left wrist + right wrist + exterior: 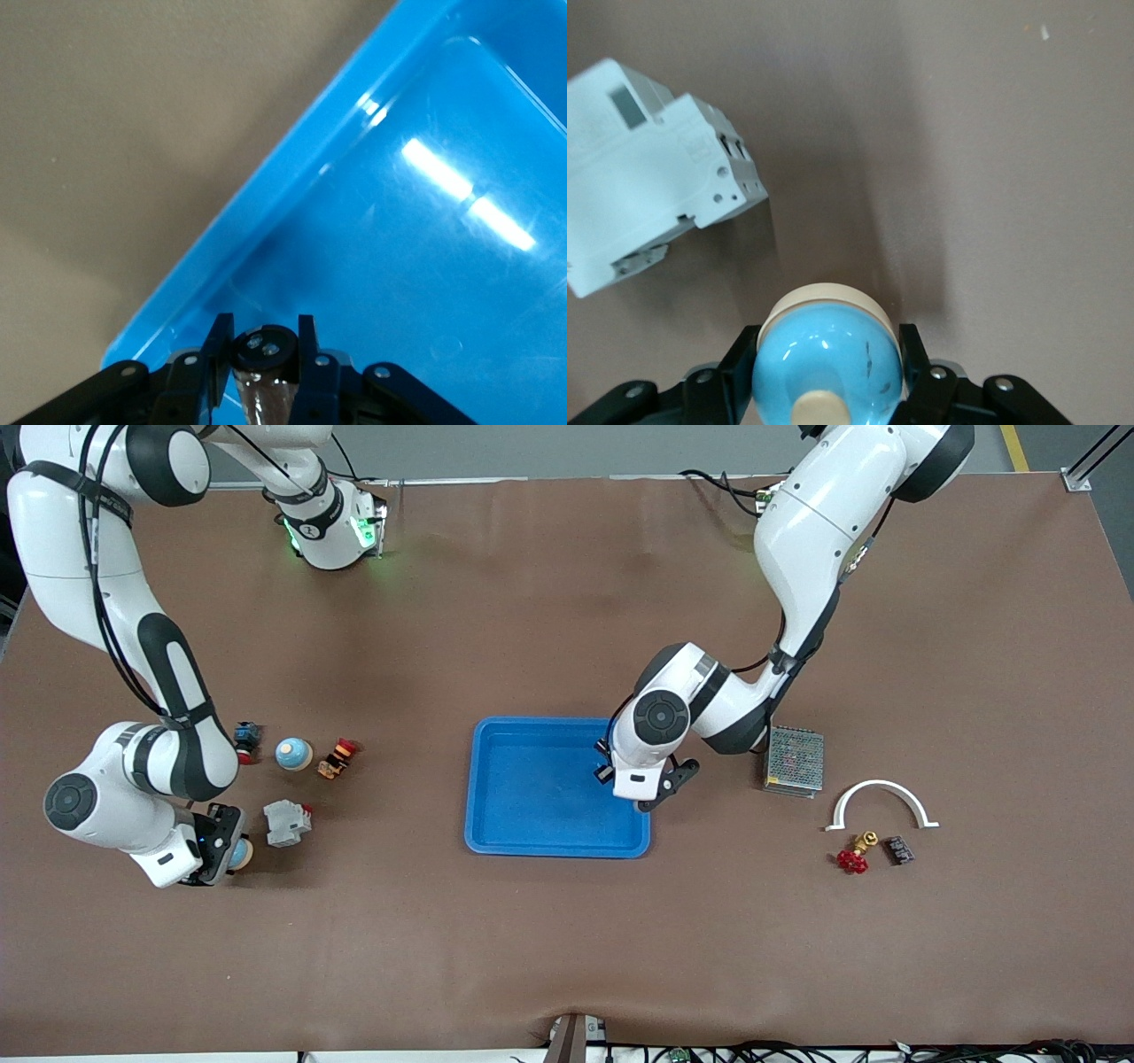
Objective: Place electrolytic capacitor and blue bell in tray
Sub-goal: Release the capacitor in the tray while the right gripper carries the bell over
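Between my left end effector's point(264, 363) fingers sits the electrolytic capacitor point(263, 347), clamped, hanging over a corner of the blue tray point(496, 841); releasing it there looks like the step in hand. My right end effector point(828, 376) is clamped on the blue bell point(828, 359), low at the surface point(567, 957) beside a white circuit breaker point(647, 177). Next, that bell needs lifting and carrying over to the tray. Brown covering spans the surface; grey floor shows past its edge.

Glossy blue plastic tray point(532, 797), shiny blue bell point(828, 359), matt brown table cover point(567, 957).
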Tool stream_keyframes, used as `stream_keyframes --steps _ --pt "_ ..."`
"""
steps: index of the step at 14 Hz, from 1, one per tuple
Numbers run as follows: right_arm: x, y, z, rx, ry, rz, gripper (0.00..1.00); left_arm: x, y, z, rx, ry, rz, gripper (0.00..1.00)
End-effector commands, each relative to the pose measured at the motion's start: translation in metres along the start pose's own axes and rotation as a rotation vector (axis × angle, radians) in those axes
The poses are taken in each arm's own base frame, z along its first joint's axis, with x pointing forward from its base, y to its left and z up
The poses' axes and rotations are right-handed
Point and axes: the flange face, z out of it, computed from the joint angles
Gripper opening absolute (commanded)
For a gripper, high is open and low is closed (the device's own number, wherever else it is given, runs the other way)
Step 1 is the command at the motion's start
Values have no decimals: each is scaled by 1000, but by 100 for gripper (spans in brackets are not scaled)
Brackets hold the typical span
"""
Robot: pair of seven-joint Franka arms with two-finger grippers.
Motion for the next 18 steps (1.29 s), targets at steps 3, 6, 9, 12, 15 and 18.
stream_keyframes --steps 3,6,9,12,15,18 --pt "38 10 -84 99 10 119 54 5 4 -6 -7 30 -15 100" --pt "105 -14 -153 139 -33 279 53 10 5 -18 -21 39 -15 100" --pt "172 -50 -193 189 -87 483 52 20 4 -35 -37 70 -11 100" --pt "240 -85 -212 187 -121 660 52 48 -2 -63 -57 130 -20 100" --pt "300 -118 -215 170 -146 875 52 95 -18 -96 -65 241 -12 100" --pt "360 -150 -211 183 -105 1078 52 147 -44 -126 -68 298 17 100"
